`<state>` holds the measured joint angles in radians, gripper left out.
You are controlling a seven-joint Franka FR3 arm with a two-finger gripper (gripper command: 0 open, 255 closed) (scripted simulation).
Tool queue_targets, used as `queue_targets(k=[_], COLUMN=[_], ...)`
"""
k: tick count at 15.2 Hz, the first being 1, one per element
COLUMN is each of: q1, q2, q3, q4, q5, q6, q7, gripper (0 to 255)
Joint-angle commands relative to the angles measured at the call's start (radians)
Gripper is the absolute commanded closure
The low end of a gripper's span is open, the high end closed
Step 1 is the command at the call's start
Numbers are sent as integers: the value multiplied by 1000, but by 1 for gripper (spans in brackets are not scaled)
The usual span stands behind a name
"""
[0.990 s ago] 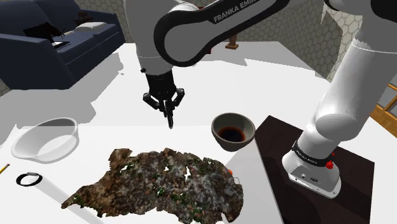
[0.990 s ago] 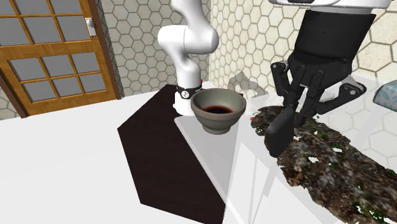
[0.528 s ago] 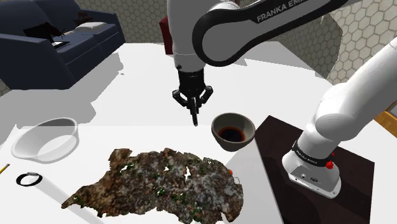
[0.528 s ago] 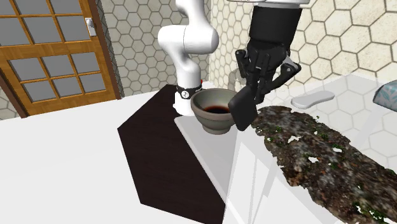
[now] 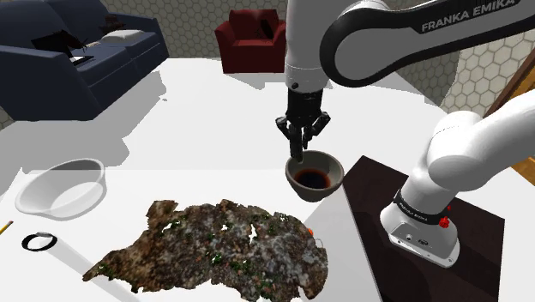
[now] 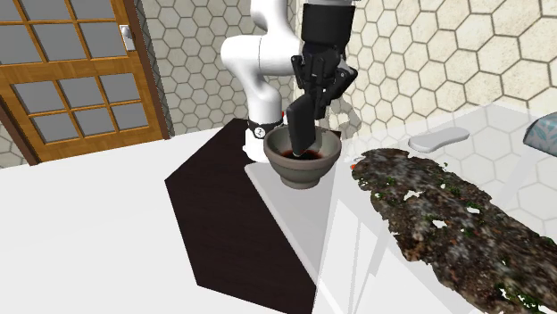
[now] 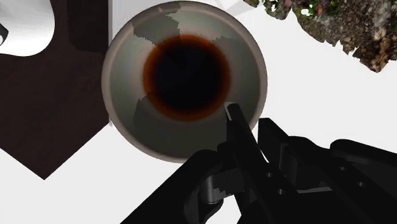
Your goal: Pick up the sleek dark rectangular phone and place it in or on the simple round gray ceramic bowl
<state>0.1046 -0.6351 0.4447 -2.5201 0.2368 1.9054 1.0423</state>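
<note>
A grey round bowl (image 5: 333, 168) with a dark reddish-brown inside stands on the white table beside the dark stand. My gripper (image 5: 302, 137) hangs directly over it, shut on a thin dark rectangular phone (image 5: 297, 155) that points down on end. The phone's lower end reaches the rim on the bowl's far side in the shoulder view. In the second exterior view the gripper (image 6: 314, 93) holds the phone (image 6: 301, 126) with its lower end dipping inside the bowl (image 6: 308, 174). In the wrist view the phone (image 7: 240, 143) shows edge-on between the fingers, over the bowl (image 7: 127, 70).
A mottled brown-and-green sheet (image 5: 214, 249) lies flat on the table's near side. A pale translucent bowl (image 5: 60, 189) and a black ring (image 5: 36, 242) sit at the shoulder view's left. The dark stand (image 5: 467, 249) carries the arm's base. A navy sofa (image 5: 77, 60) and red armchair (image 5: 253, 39) stand behind.
The arm has swung toward the shoulder view's right with the phone in its grip, from above the table's middle to directly over the bowl.
</note>
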Motion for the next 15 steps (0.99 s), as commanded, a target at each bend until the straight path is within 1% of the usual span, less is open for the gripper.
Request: queue_targets(k=[1, 2, 3, 15], q1=[21, 29, 31, 41], q2=[-92, -137, -147, -93], q3=[-33, -51, -55, -8], q4=[-71, -101, -107, -237], q5=[11, 11, 11, 47], q6=[-27, -45, -49, 134], q7=[-28, -42, -45, -44], gripper=[255, 255, 255, 255])
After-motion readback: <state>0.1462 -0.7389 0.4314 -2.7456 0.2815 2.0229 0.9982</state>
